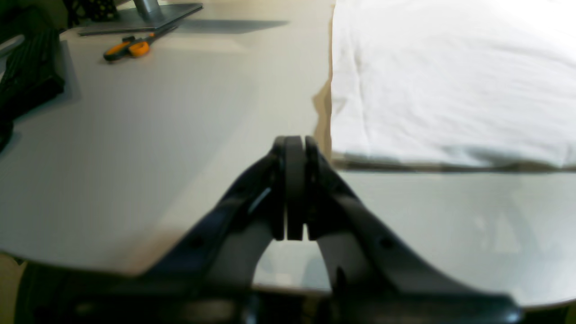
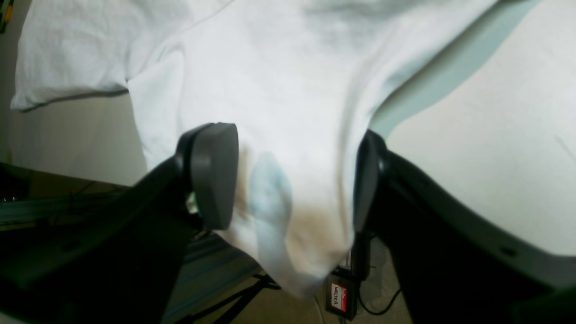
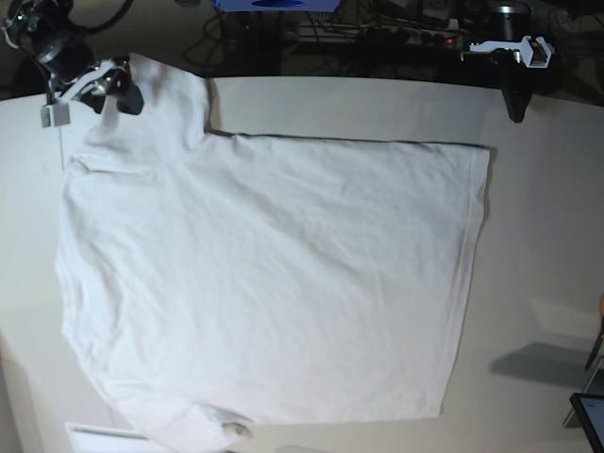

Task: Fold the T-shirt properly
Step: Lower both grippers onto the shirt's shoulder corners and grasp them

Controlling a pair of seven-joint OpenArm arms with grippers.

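The white T-shirt [image 3: 274, 274] lies spread flat on the white table, with its hem toward the right of the base view and one sleeve at the top left. There my right gripper [image 3: 104, 90] sits at that sleeve. In the right wrist view it [image 2: 292, 175] is open, and shirt fabric [image 2: 279, 81] fills the gap between its wide pads [image 2: 213, 175] and hangs over the table edge. My left gripper [image 3: 516, 111] hovers at the far right, off the cloth. It [image 1: 294, 144] is shut and empty, just beside the shirt's hem corner [image 1: 450, 81].
Orange-handled scissors [image 1: 128, 47] and a grey stand base [image 1: 144, 18] lie on the table beyond the left gripper, with a black object [image 1: 27, 76] further left. Cables and gear line the table's far edge [image 3: 377, 38]. A dark device [image 3: 590, 415] sits at the lower right.
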